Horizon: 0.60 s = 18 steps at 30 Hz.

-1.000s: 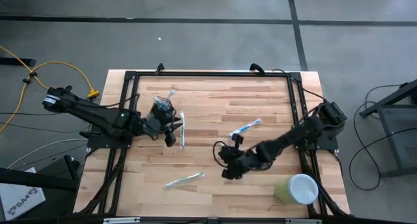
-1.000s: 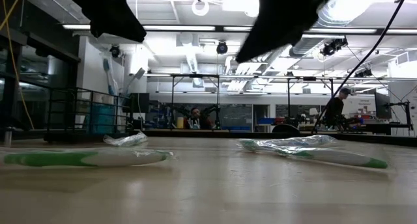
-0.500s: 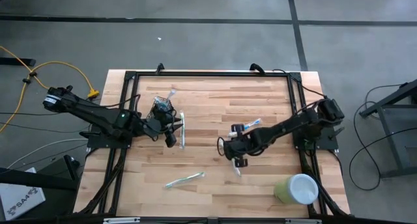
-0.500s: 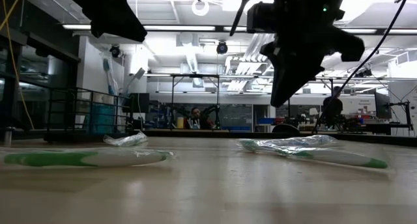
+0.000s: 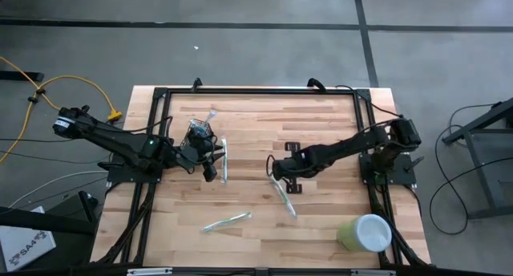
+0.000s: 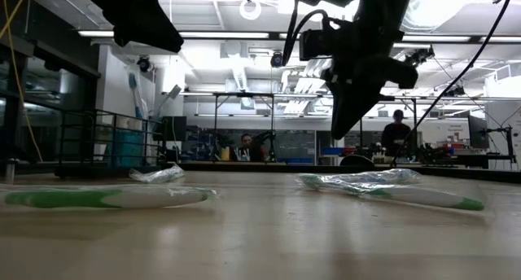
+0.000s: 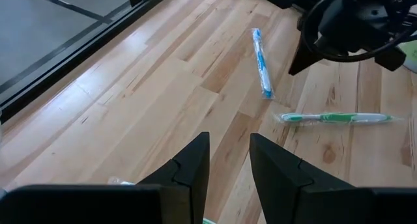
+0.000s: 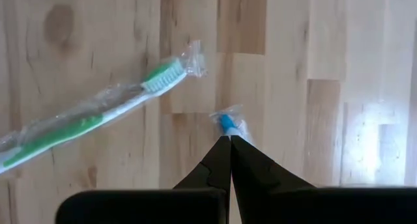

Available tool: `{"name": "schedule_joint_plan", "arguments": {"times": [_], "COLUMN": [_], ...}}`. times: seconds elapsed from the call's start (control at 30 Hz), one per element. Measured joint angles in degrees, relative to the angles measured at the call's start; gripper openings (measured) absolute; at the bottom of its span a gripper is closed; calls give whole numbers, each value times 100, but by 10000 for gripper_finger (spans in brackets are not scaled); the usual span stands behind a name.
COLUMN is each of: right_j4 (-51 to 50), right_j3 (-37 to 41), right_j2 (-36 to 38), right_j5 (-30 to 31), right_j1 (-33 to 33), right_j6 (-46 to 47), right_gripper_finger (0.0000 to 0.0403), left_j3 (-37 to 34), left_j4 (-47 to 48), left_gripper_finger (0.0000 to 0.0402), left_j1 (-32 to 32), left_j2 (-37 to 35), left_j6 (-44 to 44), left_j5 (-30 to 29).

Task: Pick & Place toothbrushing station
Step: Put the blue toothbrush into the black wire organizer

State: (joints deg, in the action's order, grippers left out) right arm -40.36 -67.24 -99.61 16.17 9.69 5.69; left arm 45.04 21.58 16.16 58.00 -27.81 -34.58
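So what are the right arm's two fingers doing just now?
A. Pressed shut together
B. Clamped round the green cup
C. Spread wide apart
A: in its wrist view the right gripper shows both dark fingers meeting in a point with no gap between them.

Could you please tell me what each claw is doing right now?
Left claw: open, empty.
Right claw: closed; blue toothbrush at its tip, grip unclear.

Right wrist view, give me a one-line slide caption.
Shut right gripper poised over a blue wrapped toothbrush, a green wrapped toothbrush alongside.
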Motion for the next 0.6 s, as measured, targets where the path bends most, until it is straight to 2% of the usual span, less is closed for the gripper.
{"name": "schedule_joint_plan", "arguments": {"times": [0.1,0.17,0.37,0.6], "right_j4": [-5,-4,-26,-6], "right_j3": [0,0,0,0], "right_j2": [0,0,0,-1], "right_j5": [40,84,262,-178], "right_j1": [-74,-92,-126,-142], "right_j6": [20,364,2663,4822], "right_gripper_finger": [3,3,3,3], "left_j3": [0,0,0,0], "left_j4": [2,9,24,40], "left_gripper_finger": [106,106,106,106], "left_j1": [0,0,-2,-1], "left_j2": [0,0,0,0], "left_j6": [2,2,83,89], "left_j5": [1,1,6,39]}}
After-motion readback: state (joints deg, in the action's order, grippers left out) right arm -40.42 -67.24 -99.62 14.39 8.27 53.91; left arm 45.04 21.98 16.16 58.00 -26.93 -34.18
